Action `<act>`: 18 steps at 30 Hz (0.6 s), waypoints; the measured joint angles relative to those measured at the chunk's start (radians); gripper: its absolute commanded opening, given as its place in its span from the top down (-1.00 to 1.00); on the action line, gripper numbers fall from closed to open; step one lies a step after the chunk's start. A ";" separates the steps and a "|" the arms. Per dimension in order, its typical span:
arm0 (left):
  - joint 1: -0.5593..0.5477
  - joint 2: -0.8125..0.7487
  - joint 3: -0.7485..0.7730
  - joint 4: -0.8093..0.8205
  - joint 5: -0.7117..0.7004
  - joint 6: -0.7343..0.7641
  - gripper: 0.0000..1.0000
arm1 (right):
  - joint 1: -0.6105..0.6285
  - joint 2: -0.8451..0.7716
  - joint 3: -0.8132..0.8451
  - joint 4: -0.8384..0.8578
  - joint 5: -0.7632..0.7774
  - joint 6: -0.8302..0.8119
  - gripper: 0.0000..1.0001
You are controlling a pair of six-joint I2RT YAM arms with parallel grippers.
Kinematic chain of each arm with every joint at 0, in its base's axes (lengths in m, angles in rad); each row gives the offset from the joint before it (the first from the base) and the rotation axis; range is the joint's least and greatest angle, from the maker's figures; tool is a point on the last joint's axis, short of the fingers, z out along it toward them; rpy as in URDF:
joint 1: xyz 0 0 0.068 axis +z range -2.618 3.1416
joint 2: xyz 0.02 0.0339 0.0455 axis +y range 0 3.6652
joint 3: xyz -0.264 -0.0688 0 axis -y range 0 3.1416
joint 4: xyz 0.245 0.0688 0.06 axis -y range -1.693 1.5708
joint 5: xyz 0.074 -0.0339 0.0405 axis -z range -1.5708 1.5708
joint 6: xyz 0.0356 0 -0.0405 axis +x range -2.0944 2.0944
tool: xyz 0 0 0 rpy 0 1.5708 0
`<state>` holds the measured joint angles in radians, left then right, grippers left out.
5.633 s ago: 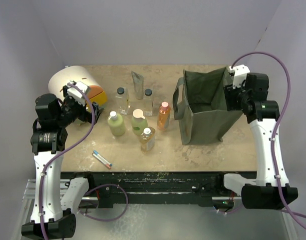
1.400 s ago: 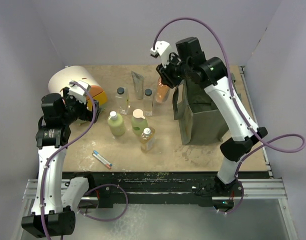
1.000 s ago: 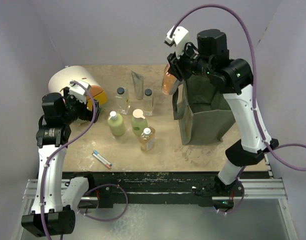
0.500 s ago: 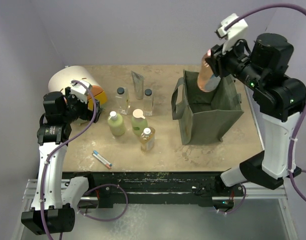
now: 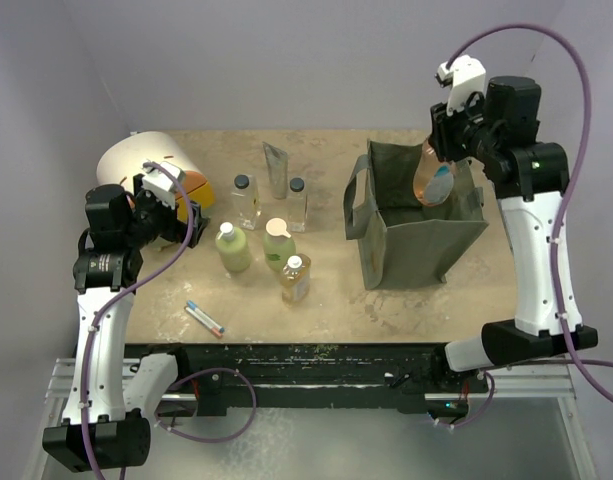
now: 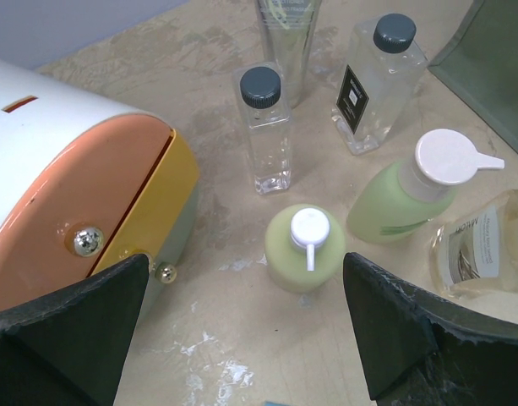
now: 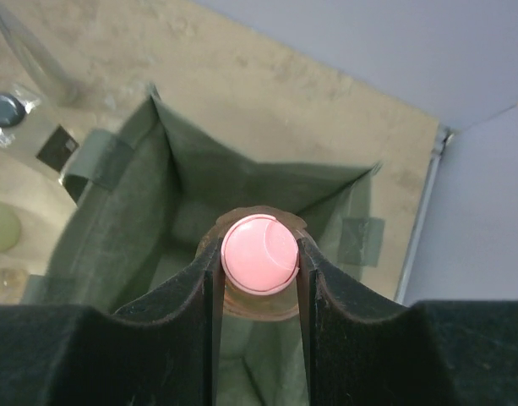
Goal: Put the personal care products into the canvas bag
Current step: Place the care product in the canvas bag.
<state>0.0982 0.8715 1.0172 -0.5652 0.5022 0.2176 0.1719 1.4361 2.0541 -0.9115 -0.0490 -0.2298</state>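
My right gripper [image 7: 259, 254] is shut on the pink cap of the orange bottle [image 5: 432, 180] and holds it hanging over the open mouth of the olive canvas bag [image 5: 386, 225]; the bag's inside shows below the cap [image 7: 260, 253]. On the table stand two clear bottles with black caps [image 5: 244, 200] [image 5: 297, 203], a silver-grey tube [image 5: 276, 168], two pale green bottles [image 5: 232, 247] [image 5: 279, 242] and an amber bottle [image 5: 295, 278]. My left gripper [image 5: 161, 195] is open and empty above the table, left of the bottles; its wrist view shows the near green bottle [image 6: 306, 249].
A white and orange domed box [image 5: 151, 170] stands at the back left, close to my left gripper. A thin stick with red and blue marks [image 5: 204, 317] lies near the front edge. The table's right edge [image 5: 496, 215] is just past the bag.
My right arm picked up the orange bottle, carried it to the right and now holds it lower over the bag's mouth. The left arm has barely moved.
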 measured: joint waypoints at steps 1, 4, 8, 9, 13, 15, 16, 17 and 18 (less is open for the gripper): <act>0.000 0.000 0.000 0.000 0.003 0.000 -0.98 | -0.014 -0.003 -0.049 0.013 -0.014 0.003 1.00; 0.000 0.000 0.000 -0.002 0.010 -0.001 -0.98 | -0.036 -0.011 -0.165 0.055 -0.045 0.014 1.00; 0.000 0.000 0.000 -0.002 0.018 -0.001 -0.98 | -0.054 -0.023 -0.301 0.109 -0.072 0.027 1.00; 0.000 0.000 0.000 -0.002 0.019 -0.001 -0.98 | -0.056 -0.024 -0.325 0.121 -0.076 0.030 1.00; 0.000 0.000 0.000 -0.002 0.019 -0.001 -0.98 | -0.069 -0.034 -0.407 0.175 -0.079 0.036 1.00; 0.000 0.000 0.000 -0.002 0.019 -0.001 -0.98 | -0.077 -0.036 -0.431 0.200 -0.077 0.036 1.00; 0.000 0.000 0.000 -0.002 0.019 -0.001 -0.98 | -0.080 -0.037 -0.444 0.214 -0.077 0.036 1.00; 0.000 0.000 0.000 -0.002 0.020 -0.001 -0.98 | -0.083 -0.037 -0.456 0.227 -0.075 0.035 1.00; 0.000 -0.001 0.000 -0.002 0.020 -0.001 -0.98 | -0.087 -0.037 -0.469 0.241 -0.074 0.035 1.00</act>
<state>0.0982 0.8707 1.0172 -0.5671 0.5224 0.2165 0.0853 1.3991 1.5852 -0.6704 -0.1230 -0.1944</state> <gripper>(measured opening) 0.992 0.372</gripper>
